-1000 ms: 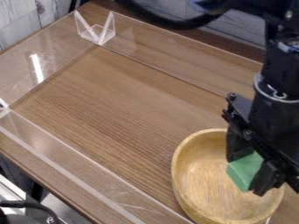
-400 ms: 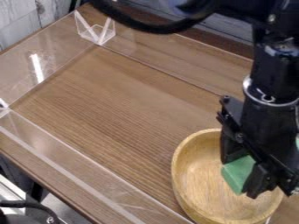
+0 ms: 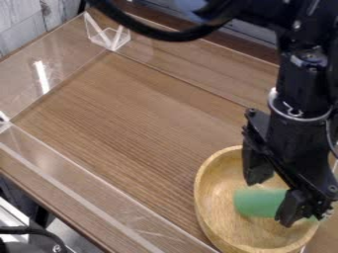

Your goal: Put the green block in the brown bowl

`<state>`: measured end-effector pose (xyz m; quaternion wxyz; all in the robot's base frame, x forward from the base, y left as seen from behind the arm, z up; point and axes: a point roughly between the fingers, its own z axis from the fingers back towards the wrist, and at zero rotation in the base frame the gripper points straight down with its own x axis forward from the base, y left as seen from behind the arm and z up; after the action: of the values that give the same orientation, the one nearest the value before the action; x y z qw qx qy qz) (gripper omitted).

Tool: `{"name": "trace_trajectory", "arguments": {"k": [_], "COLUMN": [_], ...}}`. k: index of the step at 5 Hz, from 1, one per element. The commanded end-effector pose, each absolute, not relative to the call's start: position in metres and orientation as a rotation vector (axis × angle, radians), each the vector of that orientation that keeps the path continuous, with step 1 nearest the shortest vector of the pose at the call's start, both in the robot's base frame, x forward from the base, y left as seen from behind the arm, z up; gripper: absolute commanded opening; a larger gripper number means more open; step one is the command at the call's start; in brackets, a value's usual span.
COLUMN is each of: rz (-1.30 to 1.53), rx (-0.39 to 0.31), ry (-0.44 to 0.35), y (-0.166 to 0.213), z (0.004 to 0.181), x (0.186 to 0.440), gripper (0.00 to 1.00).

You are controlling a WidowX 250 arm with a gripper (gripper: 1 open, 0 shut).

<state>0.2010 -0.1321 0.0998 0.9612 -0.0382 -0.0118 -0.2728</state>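
- The black robot arm [image 3: 306, 74] enters from the upper right and descends almost vertically, its last link upright over the right half of the brown bowl [image 3: 218, 212].
- The end effector [image 3: 283, 188] points straight down, and its dark fingers [image 3: 254, 163] reach below the level of the bowl's rim.
- The jaws stand spread apart; the green block [image 3: 260, 202] shows between and just below them, tilted with its long side roughly level, and it appears loose rather than clamped.
- Whether the block still touches a finger on its right end cannot be told, since the right finger covers that end.
- The green block lies inside the brown bowl, toward the right of the bowl's floor, clear of the near rim.
- The brown bowl rests on the wooden surface [image 3: 132, 119] at the lower right, its thick tan rim visible on the left and front; the far right part is partly hidden behind the arm.
- A clear plastic wall [image 3: 53, 74] borders the surface on the left and far sides, and a small transparent stand [image 3: 109, 32] sits at the upper left corner, well apart from the arm.
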Motion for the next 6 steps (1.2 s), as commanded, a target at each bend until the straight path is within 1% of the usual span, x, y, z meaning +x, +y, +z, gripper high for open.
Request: {"name": "trace_trajectory", "arguments": {"k": [1,4,6], "rz": [-0.583,-0.62,-0.627], "rx": [-0.089,-0.085,-0.091], "ry": [-0.097,-0.122,-0.133], "y": [-0.133,-0.133,-0.132], "z": [0.107,0.084,0.078], "x": [0.207,0.213,0.218], "gripper": [1.0,1.0,1.0]}}
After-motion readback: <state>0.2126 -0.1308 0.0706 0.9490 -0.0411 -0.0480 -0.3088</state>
